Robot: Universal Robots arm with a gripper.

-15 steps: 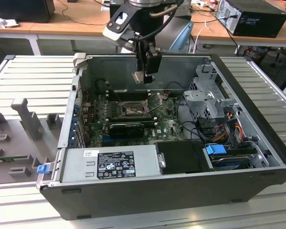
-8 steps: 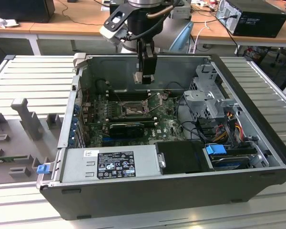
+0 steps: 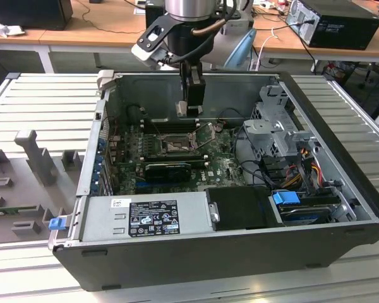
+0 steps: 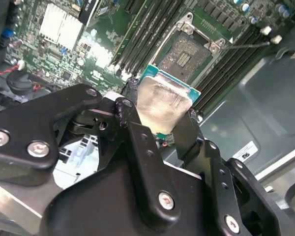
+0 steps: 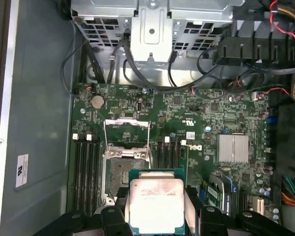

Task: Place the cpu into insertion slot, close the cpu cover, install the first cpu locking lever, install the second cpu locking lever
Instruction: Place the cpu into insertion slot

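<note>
gripper: jaws pinching cpu by its edges | cpu: held over board, near slot | slot: pins exposed | cover: flipped open

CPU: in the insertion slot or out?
Out. The gripper holds the cpu clear of the insertion slot, whose pin field lies bare.

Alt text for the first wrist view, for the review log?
The gripper holds the cpu above the green motherboard, near the uncovered insertion slot. The cpu cover is flipped open next to the slot.
</note>
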